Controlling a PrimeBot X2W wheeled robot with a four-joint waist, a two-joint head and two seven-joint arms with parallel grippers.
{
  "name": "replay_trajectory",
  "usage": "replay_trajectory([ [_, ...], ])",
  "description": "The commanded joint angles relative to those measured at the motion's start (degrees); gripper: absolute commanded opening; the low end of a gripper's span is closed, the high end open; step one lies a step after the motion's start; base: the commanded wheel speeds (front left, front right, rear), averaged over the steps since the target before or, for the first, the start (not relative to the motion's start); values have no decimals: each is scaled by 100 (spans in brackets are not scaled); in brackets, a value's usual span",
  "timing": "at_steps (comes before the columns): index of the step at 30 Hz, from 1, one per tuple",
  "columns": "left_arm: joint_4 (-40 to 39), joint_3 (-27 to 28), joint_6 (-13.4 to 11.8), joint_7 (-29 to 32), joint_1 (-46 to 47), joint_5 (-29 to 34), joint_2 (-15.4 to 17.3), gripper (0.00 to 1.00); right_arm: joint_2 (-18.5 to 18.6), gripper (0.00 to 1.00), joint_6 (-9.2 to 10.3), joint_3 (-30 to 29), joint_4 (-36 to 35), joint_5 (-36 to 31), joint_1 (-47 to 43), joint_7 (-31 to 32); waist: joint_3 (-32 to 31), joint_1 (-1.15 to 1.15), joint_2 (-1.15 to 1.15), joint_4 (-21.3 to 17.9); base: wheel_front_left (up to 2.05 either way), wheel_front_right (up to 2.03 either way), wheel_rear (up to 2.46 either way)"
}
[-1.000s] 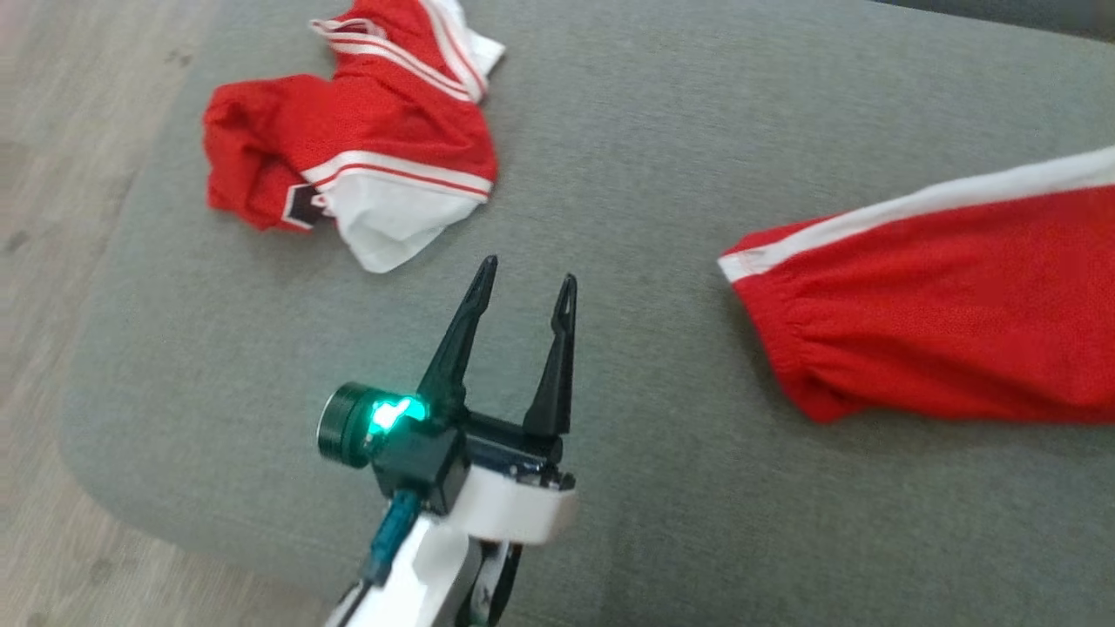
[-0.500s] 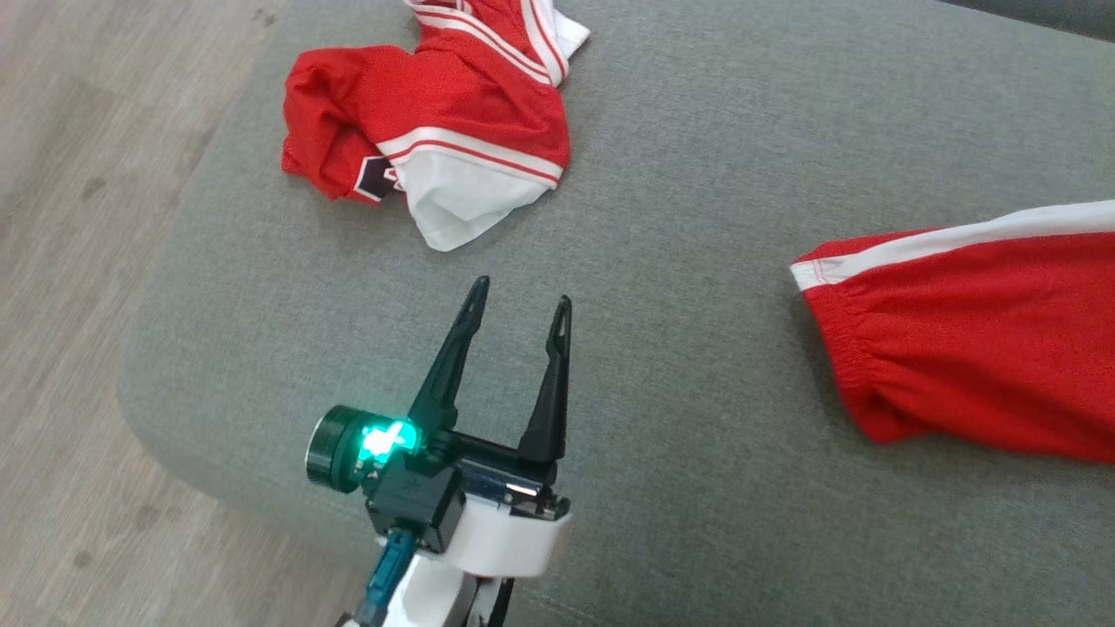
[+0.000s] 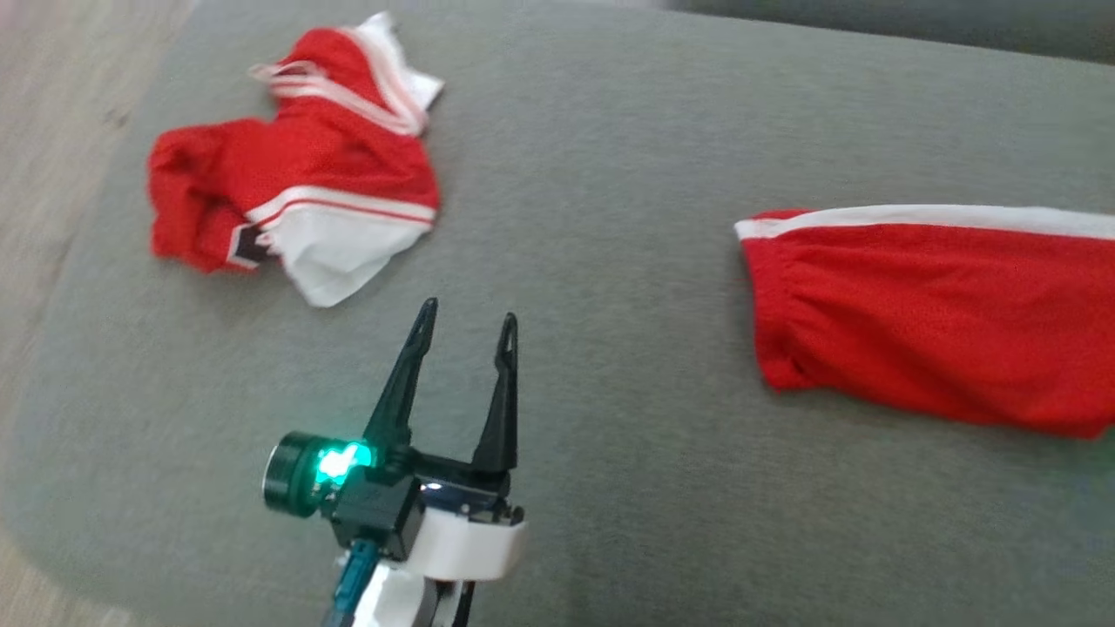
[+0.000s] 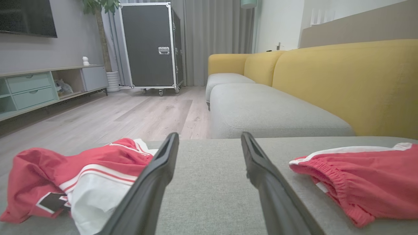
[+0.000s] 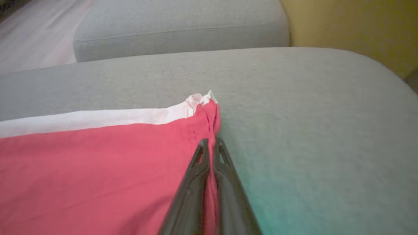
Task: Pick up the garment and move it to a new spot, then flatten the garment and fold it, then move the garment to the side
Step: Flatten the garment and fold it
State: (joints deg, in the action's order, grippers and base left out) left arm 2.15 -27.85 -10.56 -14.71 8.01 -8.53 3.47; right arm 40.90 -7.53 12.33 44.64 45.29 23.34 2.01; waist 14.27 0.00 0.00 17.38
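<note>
Soft even indoor light, faint shadows only. Head view motion-blurred: garment [image 3: 923,331] edges and floor [image 3: 43,131] smeared. Right wrist view soft too (green cast on cushion [image 5: 310,182], lower right). Left wrist view sharp.

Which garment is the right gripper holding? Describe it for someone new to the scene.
Start at the grey seat cushion, which carries two red garments. Take the flat garment on the robot's right, with a white stripe along its far edge. Its neighbour, the crumpled heap, shows a white panel; this one has the right gripper shut on its edge.
</note>
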Motion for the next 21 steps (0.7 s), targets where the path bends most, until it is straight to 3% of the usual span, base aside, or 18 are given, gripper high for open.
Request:
replay_trajectory([
  [1,-142,241,19,-29,-2,51,70,100,325,0,4,-5,-89,-41,-239,-78,-221,0,0,-414,0,0,0],
  [5,-96,354,67,-29,-65,67,92,100,495,0,4,-77,-72,-156,-350,-197,-265,0,0,-670,0,0,0],
  [10,3,440,152,-29,-120,67,101,100,431,0,4,-90,-207,-378,-155,-387,-364,0,0,-872,0,0,0],
  [17,163,470,218,-29,-241,63,87,100,40,0,4,105,-993,-474,239,-540,-661,0,0,-993,0,0,0],
  [21,253,498,260,-29,-353,47,84,100,-491,0,4,269,-1837,-411,369,-309,-882,0,0,-1023,0,0,0],
])
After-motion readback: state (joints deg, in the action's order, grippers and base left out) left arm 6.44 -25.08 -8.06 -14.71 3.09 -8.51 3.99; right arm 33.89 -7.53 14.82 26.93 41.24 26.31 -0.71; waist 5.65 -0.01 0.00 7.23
